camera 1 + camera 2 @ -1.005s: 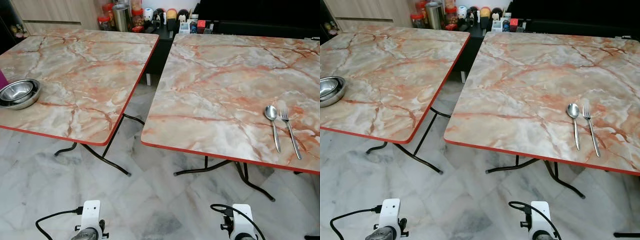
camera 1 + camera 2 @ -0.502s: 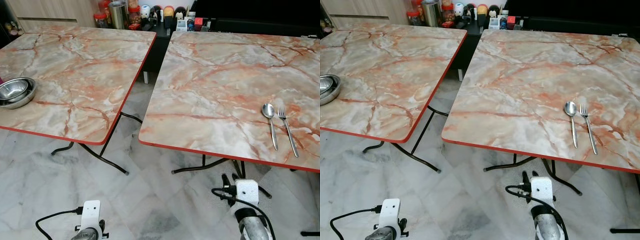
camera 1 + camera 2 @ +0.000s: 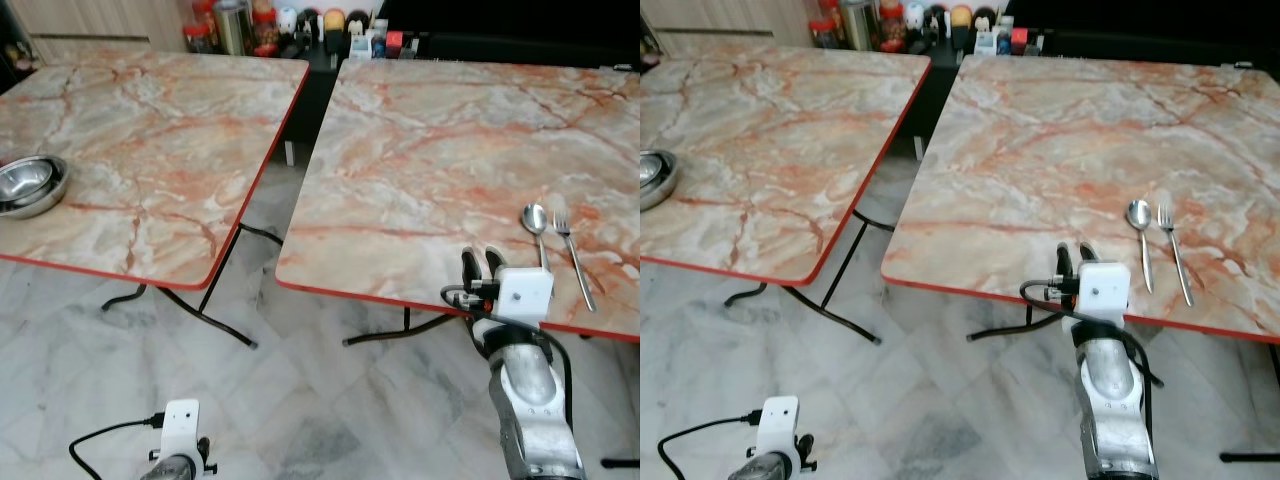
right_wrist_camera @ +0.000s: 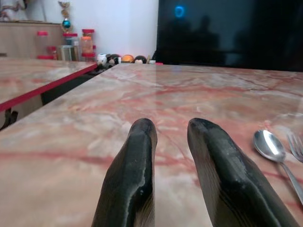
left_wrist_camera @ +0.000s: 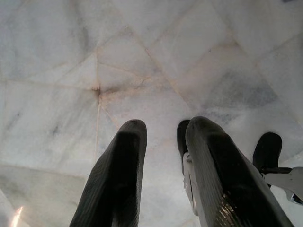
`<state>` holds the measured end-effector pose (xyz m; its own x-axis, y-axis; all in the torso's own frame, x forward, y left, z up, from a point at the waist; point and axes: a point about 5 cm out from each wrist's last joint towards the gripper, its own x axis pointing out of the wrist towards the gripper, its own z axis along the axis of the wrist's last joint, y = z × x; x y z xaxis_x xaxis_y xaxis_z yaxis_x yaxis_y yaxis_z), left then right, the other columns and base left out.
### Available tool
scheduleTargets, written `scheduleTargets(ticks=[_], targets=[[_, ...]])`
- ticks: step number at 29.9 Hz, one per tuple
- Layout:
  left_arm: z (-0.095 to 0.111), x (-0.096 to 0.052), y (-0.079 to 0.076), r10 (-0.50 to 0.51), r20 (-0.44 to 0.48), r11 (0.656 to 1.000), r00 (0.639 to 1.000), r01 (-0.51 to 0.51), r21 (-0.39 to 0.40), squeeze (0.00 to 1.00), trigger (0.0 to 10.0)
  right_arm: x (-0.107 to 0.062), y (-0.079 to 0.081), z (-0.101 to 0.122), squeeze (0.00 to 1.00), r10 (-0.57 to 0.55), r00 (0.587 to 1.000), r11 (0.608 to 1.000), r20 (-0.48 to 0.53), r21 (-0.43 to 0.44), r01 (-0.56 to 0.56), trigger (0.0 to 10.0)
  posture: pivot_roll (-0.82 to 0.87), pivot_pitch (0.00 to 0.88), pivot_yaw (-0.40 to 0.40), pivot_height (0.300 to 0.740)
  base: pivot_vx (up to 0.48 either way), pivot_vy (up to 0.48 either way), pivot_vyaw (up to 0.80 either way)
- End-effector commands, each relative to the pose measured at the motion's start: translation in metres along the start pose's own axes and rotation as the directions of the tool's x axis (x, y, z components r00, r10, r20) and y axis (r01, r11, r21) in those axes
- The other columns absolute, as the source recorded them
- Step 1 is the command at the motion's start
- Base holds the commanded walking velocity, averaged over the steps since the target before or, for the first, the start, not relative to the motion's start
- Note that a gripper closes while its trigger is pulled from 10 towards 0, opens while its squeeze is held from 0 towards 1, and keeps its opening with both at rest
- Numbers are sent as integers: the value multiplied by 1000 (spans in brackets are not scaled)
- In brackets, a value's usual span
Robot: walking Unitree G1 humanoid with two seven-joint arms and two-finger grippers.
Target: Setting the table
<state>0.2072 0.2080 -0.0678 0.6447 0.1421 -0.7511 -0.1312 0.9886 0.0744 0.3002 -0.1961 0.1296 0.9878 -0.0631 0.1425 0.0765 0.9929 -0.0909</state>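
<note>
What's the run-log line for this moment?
right gripper: open, empty, over near edge of right table | spoon, fork: untouched | left gripper: idle | bowls: left table

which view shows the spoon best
The right eye view: the whole spoon lies in sight on the right table, beside the fork. The left eye view shows it with its handle partly hidden behind the right gripper. The right wrist view shows it low, past the right gripper, its handle cut off.
</note>
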Motion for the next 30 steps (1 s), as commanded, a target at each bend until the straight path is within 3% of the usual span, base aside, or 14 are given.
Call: scheduleTargets(ticks=[1, 8, 26, 30], targets=[[-5, -1, 2, 3, -22, 1000, 1000, -4, -9, 0, 10000, 11, -4, -6, 0, -61, 996, 997, -67, 49, 64, 10000, -106, 116, 28, 740, 0, 0, 0], [-4, -1, 0, 13, -16, 1000, 1000, -13, 1, 0, 10000, 37, 21, 6, 0, -4, 995, 997, -103, 70, 11, 10000, -94, 113, 17, 740, 0, -146, -256], [-2, 0, 0, 15, 0, 999, 1000, -15, -34, 0, 10000, 51, 13, 19, 0, -48, 995, 996, -89, 69, 54, 10000, -94, 121, 10, 740, 0, -374, -49], [1, 0, -1, 8, 5, 999, 1000, -7, -47, 0, 10000, 52, 14, 21, 0, -47, 995, 996, -86, 69, 53, 10000, -94, 121, 10, 740, 0, 0, 0]])
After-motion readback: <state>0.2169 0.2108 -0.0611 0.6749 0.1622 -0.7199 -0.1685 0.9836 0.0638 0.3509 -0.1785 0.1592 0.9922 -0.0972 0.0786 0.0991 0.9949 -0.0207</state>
